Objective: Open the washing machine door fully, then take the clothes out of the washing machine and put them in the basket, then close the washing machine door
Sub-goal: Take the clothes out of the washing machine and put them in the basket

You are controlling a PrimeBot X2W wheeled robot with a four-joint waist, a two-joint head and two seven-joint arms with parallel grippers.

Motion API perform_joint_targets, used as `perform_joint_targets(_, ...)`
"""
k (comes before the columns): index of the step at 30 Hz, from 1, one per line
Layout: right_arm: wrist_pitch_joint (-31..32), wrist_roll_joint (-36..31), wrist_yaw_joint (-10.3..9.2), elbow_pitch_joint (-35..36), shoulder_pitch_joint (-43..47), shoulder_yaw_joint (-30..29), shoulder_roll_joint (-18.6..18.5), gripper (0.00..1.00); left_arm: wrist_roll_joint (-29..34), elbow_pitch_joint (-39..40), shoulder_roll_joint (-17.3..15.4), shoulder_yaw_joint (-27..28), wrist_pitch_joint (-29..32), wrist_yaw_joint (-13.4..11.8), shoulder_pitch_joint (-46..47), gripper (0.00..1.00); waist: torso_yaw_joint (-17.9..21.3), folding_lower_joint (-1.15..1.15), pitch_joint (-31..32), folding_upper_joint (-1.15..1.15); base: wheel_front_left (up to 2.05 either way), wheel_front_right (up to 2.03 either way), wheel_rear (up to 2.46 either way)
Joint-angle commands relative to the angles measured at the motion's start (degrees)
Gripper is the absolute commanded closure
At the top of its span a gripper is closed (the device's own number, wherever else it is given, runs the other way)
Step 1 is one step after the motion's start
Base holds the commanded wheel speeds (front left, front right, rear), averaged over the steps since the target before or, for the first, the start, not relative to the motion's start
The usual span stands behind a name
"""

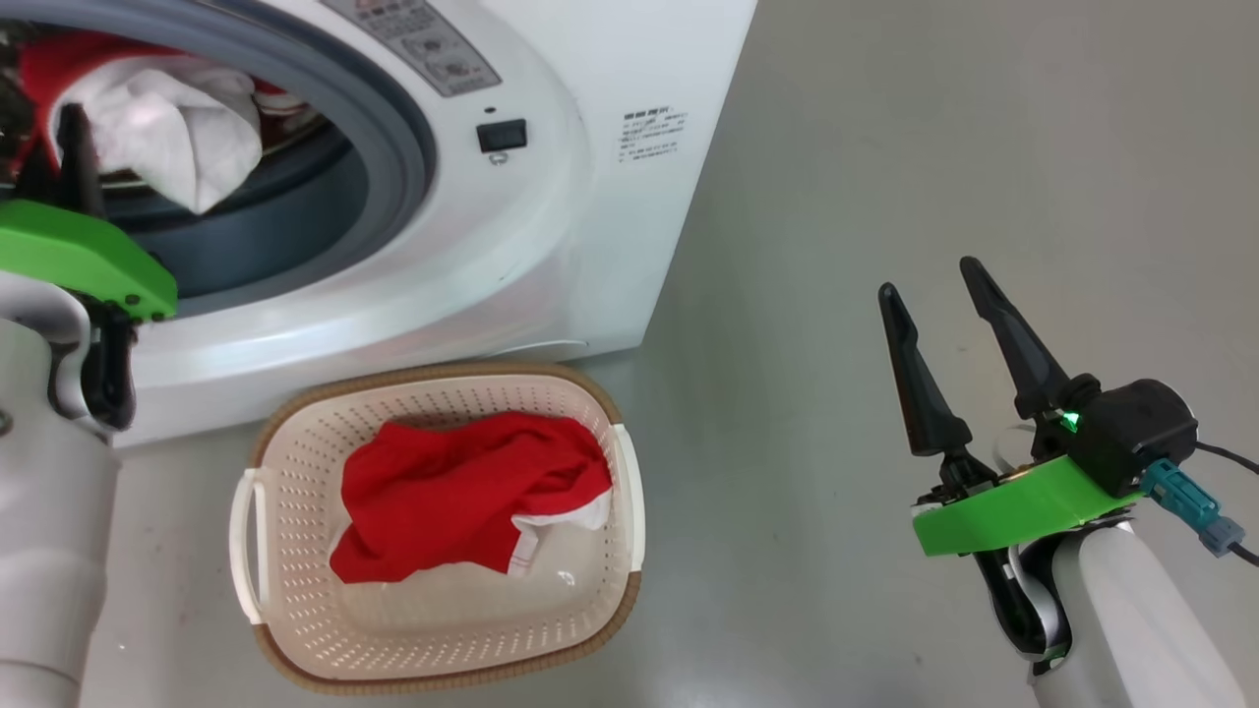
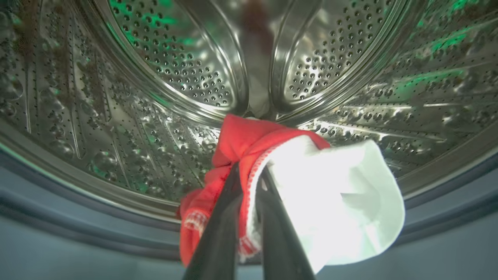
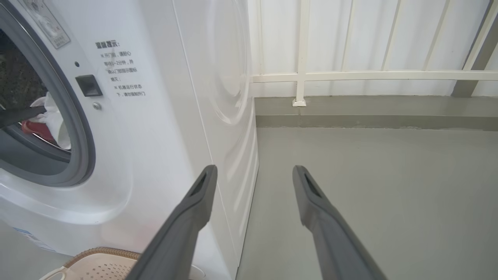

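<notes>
In the perforated steel drum (image 2: 175, 58), the left gripper (image 2: 249, 169) pinches a soft red-and-white garment (image 2: 334, 202); another red garment (image 1: 462, 492) lies in the cream plastic basket (image 1: 433, 375) — right gripper (image 1: 929, 277) spread wide, empty.

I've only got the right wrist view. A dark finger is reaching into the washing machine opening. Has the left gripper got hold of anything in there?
Observer: Yes. The left wrist view shows the left gripper shut on a red and white garment at the drum's front edge.
Operator: I see just the basket's rim. Anything inside it?
Observer: One red garment with white trim lies in the basket.
Operator: More clothes deeper in the drum?
Observer: Behind the gripped garment the steel drum looks bare. What lies under the garment is hidden.
</notes>
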State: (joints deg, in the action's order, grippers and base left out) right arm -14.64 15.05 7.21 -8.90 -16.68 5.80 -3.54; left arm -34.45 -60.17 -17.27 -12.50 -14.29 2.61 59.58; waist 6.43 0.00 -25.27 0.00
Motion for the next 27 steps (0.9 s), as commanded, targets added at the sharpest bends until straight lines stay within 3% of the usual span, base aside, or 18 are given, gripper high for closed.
perform_joint_targets(1,-0.36,0.07,0.28,1.09,0.97,0.83,-0.15,0.00,-0.16,2.76,-3.02,2.01,-0.66,-0.06,-0.92,1.00,-0.35,0.00,0.94,0.00,0.00,0.00,0.00)
perform_joint_targets(17,-0.36,-0.17,0.28,0.52,4.74,-0.64,-0.76,0.00,7.34,26.79,0.58,11.48,-0.70,-2.39,-18.09,1.00,-2.28,0.00,8.11,0.00,0.00,0.00,0.00)
perform_joint_targets(27,-0.36,0.15,0.28,-0.28,7.14,-0.98,-0.74,0.00,12.07,40.48,5.29,16.85,-0.71,-2.41,-29.14,1.00,-2.99,0.00,12.87,0.00,0.00,0.00,0.00)
